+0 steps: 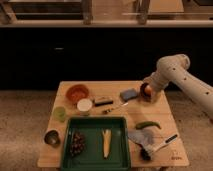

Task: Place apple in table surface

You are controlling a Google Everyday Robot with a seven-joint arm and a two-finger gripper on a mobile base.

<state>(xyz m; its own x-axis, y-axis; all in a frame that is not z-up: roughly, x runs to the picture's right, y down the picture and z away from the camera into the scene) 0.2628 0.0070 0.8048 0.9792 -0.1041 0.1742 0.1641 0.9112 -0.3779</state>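
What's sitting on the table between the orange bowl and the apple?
In the camera view, a blue sponge lies there, right beside the apple, on the table surface. The pincer is at the apple, near the table's far right corner.

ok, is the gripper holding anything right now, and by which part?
The gripper holds the apple, gripped across its sides, low over the table surface near its far right corner. Exact contact spots cannot be told.

Arm [172, 70]: off-white, smooth casing, thick rounded tubular segments, bulbous joint. Gripper [148, 91]: darker, compact, at the arm's end, over the far right edge of the surface [161, 114].
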